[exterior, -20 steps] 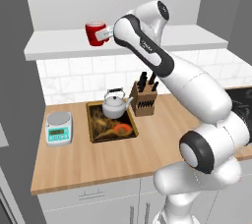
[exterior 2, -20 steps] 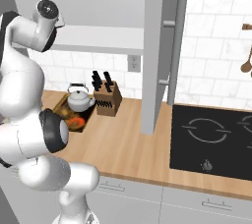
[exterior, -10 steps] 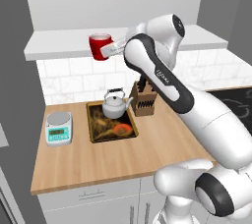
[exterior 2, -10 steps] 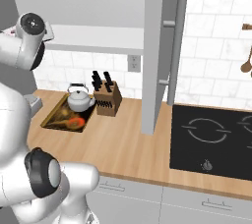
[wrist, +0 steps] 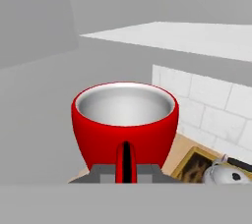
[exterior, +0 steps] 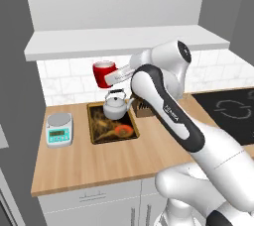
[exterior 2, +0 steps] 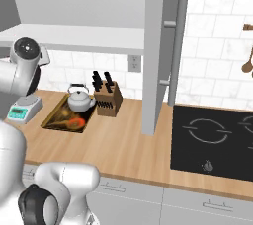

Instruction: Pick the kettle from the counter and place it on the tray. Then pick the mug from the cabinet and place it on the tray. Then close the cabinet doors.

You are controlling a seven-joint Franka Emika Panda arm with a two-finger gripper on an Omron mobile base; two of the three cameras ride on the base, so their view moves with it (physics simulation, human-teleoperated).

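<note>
The gripper (exterior: 115,75) is clamped shut on the red mug's (exterior: 103,74) handle, holding it in the air above the kettle (exterior: 116,106), which sits at the tray's (exterior: 111,132) back edge.

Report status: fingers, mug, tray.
Fingers shut on mug by its handle. Mug in the air above kettle, which sits on tray. Nothing in the way.

Rendered kitchen. Wooden counter (exterior 2: 123,140), tiled wall (exterior 2: 212,56), black stovetop (exterior 2: 212,142), knife block (exterior 2: 108,101), wall cabinet (exterior: 124,7)
</note>
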